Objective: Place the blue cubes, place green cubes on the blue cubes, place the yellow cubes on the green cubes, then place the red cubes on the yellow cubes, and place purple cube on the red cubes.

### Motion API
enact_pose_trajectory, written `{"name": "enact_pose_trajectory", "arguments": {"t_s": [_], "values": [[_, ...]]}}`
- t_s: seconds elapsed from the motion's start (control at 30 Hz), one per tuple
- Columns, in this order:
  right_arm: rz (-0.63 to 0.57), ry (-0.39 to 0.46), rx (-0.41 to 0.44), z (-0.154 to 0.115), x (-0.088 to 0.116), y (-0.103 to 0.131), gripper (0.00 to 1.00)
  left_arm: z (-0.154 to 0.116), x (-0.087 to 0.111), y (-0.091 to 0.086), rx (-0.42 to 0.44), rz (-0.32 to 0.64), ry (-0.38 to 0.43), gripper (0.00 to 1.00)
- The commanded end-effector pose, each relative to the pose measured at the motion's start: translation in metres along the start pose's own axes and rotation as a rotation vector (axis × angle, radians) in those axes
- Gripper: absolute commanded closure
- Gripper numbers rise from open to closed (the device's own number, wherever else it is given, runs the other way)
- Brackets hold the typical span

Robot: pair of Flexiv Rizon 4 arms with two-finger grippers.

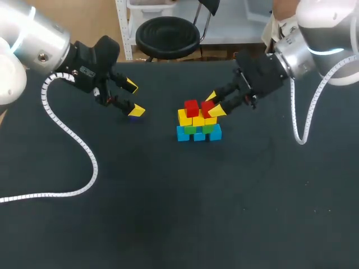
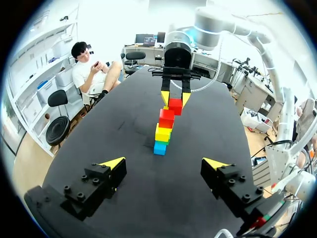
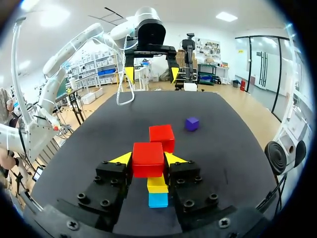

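Right wrist view: red cube point(image 3: 147, 158) btwn fingers point(image 3: 122, 159), atop yellow-blue stack point(image 3: 158, 191).

centre: multicoloured cube stack point(image 1: 198, 124) is standing as the main obstacle | right flank: right end effector point(image 1: 214, 103) is clamping a red cube point(image 1: 206, 106) at the stack's top, blocking that side | left: left end effector point(image 1: 134, 98) is hanging spread near a small purple cube point(image 1: 133, 116); white coiled cable point(image 1: 93, 163) is hanging over the black table point(image 1: 224, 213) | near side: table is lying open
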State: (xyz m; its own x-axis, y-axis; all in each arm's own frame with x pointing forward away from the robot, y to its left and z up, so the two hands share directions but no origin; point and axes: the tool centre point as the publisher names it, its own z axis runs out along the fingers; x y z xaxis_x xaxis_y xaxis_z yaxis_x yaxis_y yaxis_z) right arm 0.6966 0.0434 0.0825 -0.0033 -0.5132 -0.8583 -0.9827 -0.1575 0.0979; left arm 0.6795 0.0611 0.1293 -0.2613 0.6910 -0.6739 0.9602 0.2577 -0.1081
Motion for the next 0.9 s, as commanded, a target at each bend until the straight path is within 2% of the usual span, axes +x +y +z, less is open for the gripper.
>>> {"name": "enact_pose_trajectory", "arguments": {"t_s": [0.03, 0.9], "values": [[-0.003, -0.003, -0.007, 0.0019, 0.0004, -0.0037, 1.00, -0.0005, 0.0012, 0.0003, 0.001, 0.003, -0.004, 0.00], [0.000, 0.008, -0.016, 0.0067, 0.0010, -0.0132, 1.00, -0.0005, 0.0012, 0.0003, 0.001, 0.003, -0.004, 0.00]]}}
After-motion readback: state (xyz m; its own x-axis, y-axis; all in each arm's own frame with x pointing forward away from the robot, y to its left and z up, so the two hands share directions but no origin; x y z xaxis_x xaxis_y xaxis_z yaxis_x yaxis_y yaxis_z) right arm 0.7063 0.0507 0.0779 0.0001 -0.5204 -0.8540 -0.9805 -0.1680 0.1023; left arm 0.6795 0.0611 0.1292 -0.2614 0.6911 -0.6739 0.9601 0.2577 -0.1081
